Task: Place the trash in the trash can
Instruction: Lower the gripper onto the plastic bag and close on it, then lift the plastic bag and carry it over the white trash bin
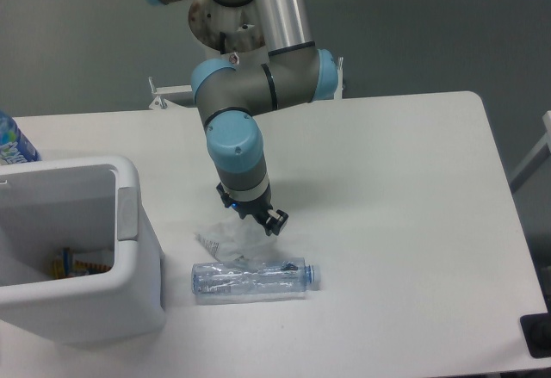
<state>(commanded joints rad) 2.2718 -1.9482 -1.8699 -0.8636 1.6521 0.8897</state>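
clear crushed plastic bottle lies lengthwise left-right, cap right | gripper over crumpled white wrapper, grip perhaps closed, unclear | white rectangular plastic bin left

A single arm is seen entering from twelve o'clock, its silver tube angled down to a grey elbow with blue caps. The wrist is pointed steeply downward toward six o'clock. The pincer is held low; whether its jaws are parted cannot be made out.
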